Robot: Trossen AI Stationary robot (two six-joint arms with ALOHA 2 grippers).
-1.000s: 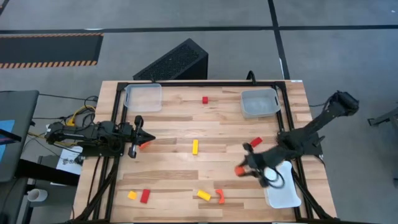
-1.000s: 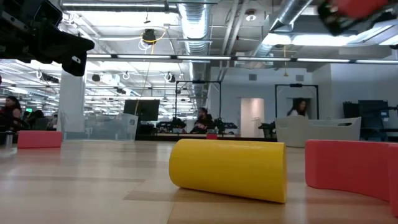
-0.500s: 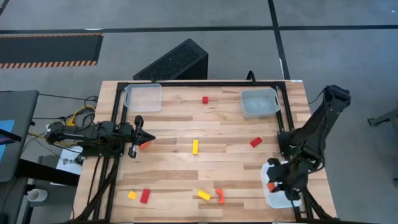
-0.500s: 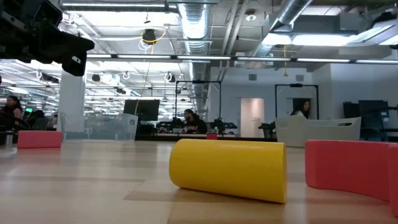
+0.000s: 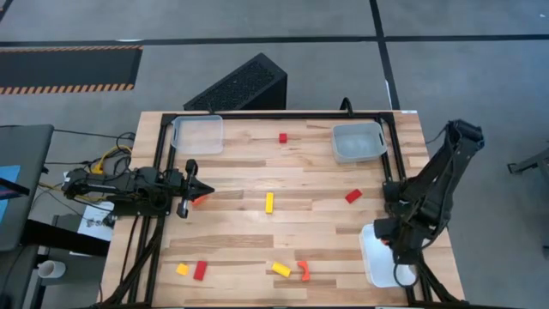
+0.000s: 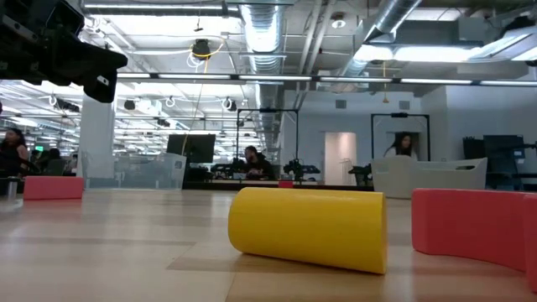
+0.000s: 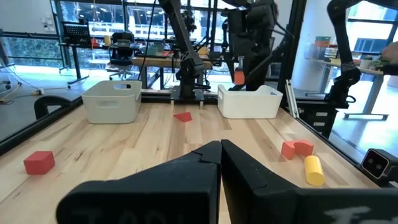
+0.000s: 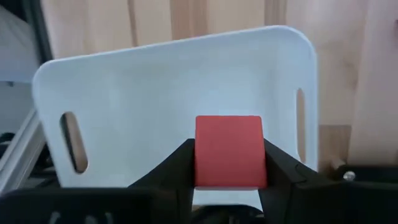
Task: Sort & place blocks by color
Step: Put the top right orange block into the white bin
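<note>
right gripper hangs over the white plastic tray at the desk's near right corner, jaws clamped on a smooth red-orange cube; nothing shows on the tray floor in the wrist view. two more trays, one clear, one greyish, sit by the far edge. left gripper waits at the left edge, jaws together. a yellow bar lies mid-desk on the pale wood planks, a curved orange piece by the near edge.

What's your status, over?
Right gripper shut on red block, above white tray. Left gripper shut, empty, parked at table's left edge. Nothing in the way.
</note>
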